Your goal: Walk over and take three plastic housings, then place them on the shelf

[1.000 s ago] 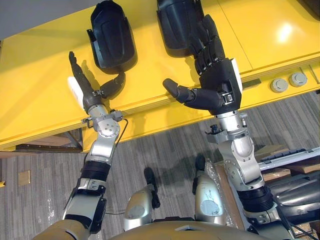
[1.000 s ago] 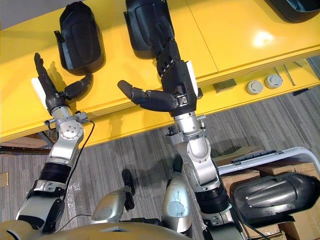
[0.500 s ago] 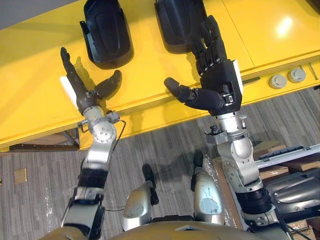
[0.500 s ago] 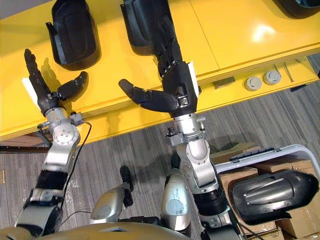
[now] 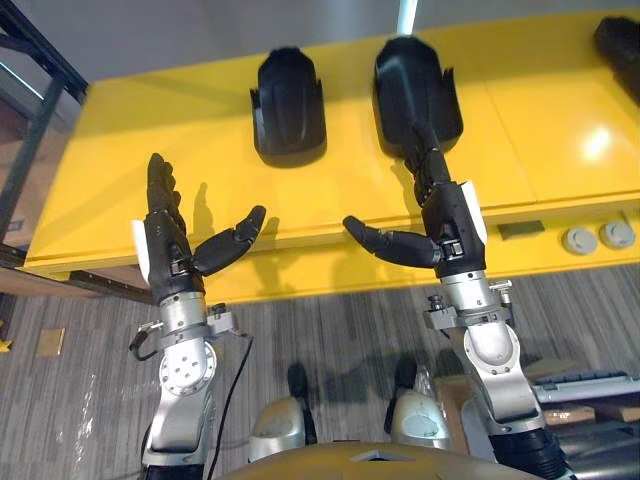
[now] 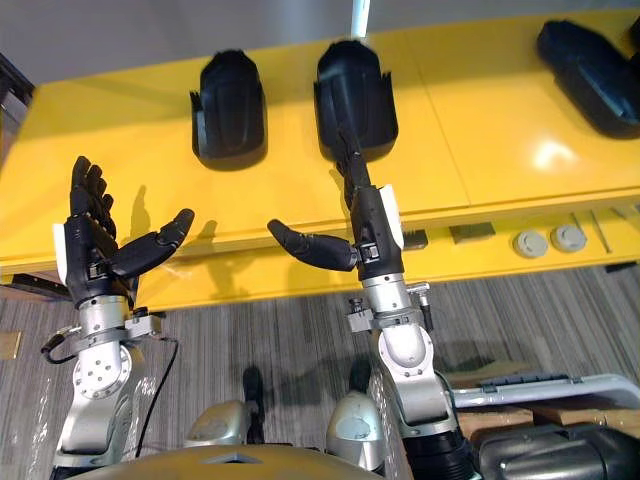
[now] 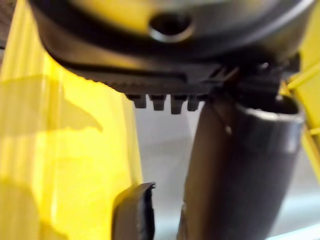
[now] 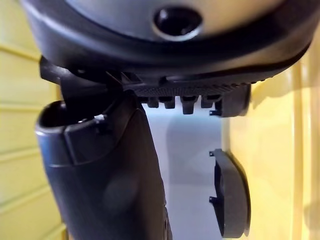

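Now taking in far more of yellow tabletop (image 5: 120,130) after camera shift; housings themselves not moving. Hovering open and empty by near edge: left robot hand (image 5: 168,250), fingers straight, thumb spread; right robot hand (image 5: 447,225), fingertips overlapping near rim of middle housing (image 5: 415,80), contact impossible to tell. Lying beyond: left housing (image 5: 288,105), well apart from left robot hand; third housing (image 6: 590,65) far right. Judging no grasp begun; middle housing looking likeliest first pick.
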`<state>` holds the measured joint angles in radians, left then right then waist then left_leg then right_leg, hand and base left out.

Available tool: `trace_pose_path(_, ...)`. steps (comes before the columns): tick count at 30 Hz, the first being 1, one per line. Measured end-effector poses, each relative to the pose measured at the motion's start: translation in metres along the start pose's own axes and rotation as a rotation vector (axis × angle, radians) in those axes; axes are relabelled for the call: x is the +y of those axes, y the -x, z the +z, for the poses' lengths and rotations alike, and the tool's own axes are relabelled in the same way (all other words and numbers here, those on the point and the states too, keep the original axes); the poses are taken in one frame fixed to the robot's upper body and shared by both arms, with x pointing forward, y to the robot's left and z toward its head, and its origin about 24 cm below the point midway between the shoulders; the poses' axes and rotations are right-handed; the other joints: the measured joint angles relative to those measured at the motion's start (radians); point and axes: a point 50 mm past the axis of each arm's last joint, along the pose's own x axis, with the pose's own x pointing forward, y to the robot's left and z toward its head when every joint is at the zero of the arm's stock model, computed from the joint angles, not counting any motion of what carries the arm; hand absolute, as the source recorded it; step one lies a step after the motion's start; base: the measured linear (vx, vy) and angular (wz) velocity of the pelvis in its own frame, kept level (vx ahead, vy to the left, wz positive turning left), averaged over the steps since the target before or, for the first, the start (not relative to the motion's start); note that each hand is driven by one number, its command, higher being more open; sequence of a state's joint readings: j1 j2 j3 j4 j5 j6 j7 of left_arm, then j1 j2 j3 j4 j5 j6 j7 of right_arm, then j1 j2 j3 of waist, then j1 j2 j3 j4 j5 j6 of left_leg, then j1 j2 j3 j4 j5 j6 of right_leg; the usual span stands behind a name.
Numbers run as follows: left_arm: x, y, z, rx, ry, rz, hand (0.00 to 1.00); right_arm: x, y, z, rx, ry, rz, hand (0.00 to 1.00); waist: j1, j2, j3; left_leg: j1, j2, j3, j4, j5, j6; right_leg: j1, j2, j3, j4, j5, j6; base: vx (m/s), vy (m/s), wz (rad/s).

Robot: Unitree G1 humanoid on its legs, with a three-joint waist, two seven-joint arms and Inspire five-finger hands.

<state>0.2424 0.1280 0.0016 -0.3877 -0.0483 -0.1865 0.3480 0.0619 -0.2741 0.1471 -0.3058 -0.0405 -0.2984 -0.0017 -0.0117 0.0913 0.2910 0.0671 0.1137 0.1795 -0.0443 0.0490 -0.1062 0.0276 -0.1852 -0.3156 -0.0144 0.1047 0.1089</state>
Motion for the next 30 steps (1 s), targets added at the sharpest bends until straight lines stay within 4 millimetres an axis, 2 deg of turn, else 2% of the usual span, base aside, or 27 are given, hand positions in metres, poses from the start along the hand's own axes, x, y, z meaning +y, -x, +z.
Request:
trace_pose_path(2,0.0,0.0,0.004,-0.015,0.049,-0.026,1.0,-0.003,-0.004,0.002,-0.016,0.068,0.056,1.0,0.009,-0.004,-0.01,0.023,0.002,-0.012,-0.005,0.0,-0.002,0.036,0.003,-0.013,-0.011,0.002,0.001,0.03,-0.015,0.16)
trace_pose_path(5,0.001,-0.001,0.008,-0.03,0.114,-0.081,1.0,0.0,-0.024,0.0,-0.046,0.12,0.198,1.0,0.024,-0.02,-0.047,0.033,0.004,-0.031,-0.013,0.001,-0.005,0.065,0.007,-0.038,-0.029,0.002,0.002,-0.01,-0.014,0.18)
trace_pose_path(7,0.0,-0.001,0.009,-0.031,0.154,-0.132,1.0,0.001,-0.038,-0.011,-0.016,0.154,0.267,1.0,0.044,-0.035,-0.063,0.046,0.005,-0.049,-0.017,0.003,-0.008,0.092,0.01,-0.057,-0.039,0.003,0.002,0.0,-0.007,0.21)
trace_pose_path(9,0.001,0.0,0.008,-0.025,0.157,-0.157,1.0,-0.001,-0.043,-0.023,0.031,0.173,0.283,1.0,0.068,-0.043,-0.077,0.048,0.004,-0.056,-0.023,0.007,-0.008,0.099,0.01,-0.067,-0.04,0.003,0.002,0.0,0.001,0.2)
trace_pose_path(13,0.008,0.005,0.005,-0.003,0.127,-0.174,1.0,-0.008,-0.054,-0.041,0.112,0.207,0.288,1.0,0.093,-0.049,-0.083,0.049,0.0,-0.079,-0.039,0.021,-0.009,0.108,0.007,-0.091,-0.04,0.003,0.002,0.0,0.006,0.17)
trace_pose_path(21,0.008,0.008,0.004,0.009,0.116,-0.219,1.0,-0.013,-0.08,-0.04,0.098,0.277,0.326,1.0,0.112,-0.052,-0.084,0.047,0.003,-0.092,-0.043,0.027,-0.013,0.121,0.007,-0.114,-0.041,0.003,0.002,-0.02,0.005,0.07)
trace_pose_path(30,0.006,0.009,-0.002,0.042,0.147,-0.231,1.0,-0.01,-0.094,-0.052,0.156,0.305,0.401,1.0,0.126,-0.069,-0.094,0.046,0.001,-0.097,-0.043,0.033,-0.01,0.124,0.006,-0.119,-0.041,0.003,0.002,0.0,0.003,0.02)
